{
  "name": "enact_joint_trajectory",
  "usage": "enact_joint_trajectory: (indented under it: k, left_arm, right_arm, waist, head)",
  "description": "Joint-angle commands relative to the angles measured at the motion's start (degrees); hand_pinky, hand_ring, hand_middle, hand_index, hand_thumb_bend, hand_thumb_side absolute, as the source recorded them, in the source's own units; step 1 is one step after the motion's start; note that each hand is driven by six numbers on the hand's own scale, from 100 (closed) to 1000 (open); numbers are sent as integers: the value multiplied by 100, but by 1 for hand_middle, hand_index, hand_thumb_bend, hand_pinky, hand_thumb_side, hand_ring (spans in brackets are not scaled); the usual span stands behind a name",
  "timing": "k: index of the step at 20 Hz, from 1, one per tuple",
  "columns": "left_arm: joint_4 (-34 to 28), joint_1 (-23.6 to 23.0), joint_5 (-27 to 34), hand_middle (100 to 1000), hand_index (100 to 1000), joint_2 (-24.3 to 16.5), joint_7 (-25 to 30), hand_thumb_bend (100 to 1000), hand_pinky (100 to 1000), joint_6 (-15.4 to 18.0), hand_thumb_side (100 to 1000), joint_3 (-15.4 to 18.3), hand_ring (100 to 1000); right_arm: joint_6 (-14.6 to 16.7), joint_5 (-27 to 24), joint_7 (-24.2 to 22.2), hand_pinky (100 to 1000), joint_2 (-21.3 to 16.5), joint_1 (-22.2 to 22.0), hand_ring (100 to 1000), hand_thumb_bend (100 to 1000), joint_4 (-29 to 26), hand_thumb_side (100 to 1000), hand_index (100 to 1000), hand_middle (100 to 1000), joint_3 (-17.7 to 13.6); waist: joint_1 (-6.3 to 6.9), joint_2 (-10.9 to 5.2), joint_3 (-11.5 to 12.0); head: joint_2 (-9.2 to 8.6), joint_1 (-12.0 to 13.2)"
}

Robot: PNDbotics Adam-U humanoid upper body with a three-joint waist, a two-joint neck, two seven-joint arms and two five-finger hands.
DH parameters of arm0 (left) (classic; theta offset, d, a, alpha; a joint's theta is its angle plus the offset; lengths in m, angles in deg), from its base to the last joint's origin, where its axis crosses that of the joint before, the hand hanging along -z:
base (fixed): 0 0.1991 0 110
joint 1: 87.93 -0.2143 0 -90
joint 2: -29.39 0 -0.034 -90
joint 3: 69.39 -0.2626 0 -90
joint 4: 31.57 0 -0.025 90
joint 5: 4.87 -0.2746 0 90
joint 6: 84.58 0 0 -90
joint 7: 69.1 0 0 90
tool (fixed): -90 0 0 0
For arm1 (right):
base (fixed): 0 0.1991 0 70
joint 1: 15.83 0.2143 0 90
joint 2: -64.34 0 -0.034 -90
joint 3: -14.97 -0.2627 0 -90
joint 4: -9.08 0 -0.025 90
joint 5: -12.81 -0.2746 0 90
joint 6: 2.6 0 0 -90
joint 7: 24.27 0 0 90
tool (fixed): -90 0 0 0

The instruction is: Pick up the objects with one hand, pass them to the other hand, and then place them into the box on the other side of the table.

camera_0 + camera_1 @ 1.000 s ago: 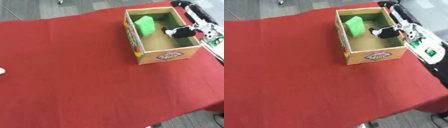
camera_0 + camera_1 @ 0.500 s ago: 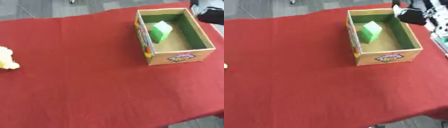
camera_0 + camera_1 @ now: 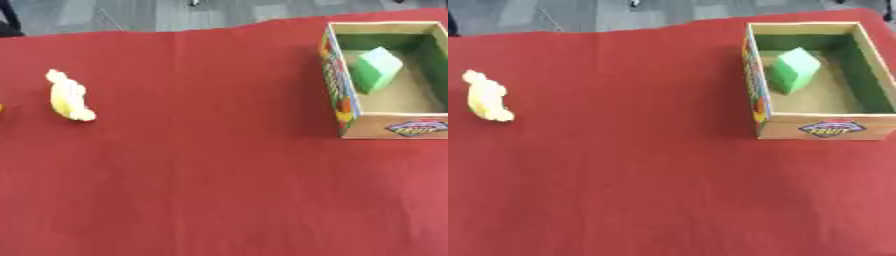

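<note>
Neither hand is showing. The yellow object (image 3: 69, 96) lying on the bench (image 3: 219, 175) is probably soft and light, inviting a mid-body grasp.

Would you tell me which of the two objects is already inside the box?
The green block, lying in the cardboard box at the right. The yellow object lies on the red cloth far left.
</note>
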Motion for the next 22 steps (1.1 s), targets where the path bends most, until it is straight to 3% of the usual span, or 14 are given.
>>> enact_joint_trajectory:
  k: [1,6,12,16,22]
  left_arm:
    - [596,311,-92,730,852,-470,539,1000,853,185,388,-43,810]
    - [1488,859,-389,727,837,-500,1084,1000,850,387,351,-140,810]
    - [2447,1489,-881,736,839,-325,1438,990,851,479,323,-223,817]
    - [2906,1758,-1142,740,841,-173,1700,961,858,588,284,-220,822]
    - [3281,2028,-1330,738,837,83,2029,911,861,780,252,-211,824]
  right_arm:
    - [172,-144,-131,897,16,-1,934,100,-91,136,859,773,-109]
    - [228,-191,-279,896,223,-32,929,100,-91,137,854,761,-91]
    - [297,-172,-455,897,523,-24,929,100,-91,189,853,760,-55]
    - [326,-86,-496,897,719,-26,928,100,-91,203,852,758,-30]
    - [261,94,-502,897,932,-28,925,100,-91,229,848,753,38]
  waist:
    - [4,-115,-15]
    - [25,-58,-61]
    - [36,58,-167]
    - [50,147,-256]
    - [39,268,-389]
  head:
    - [24,359]
    - [-25,838]
    - [-172,1213]
    - [-260,1386]
    - [-373,1434]
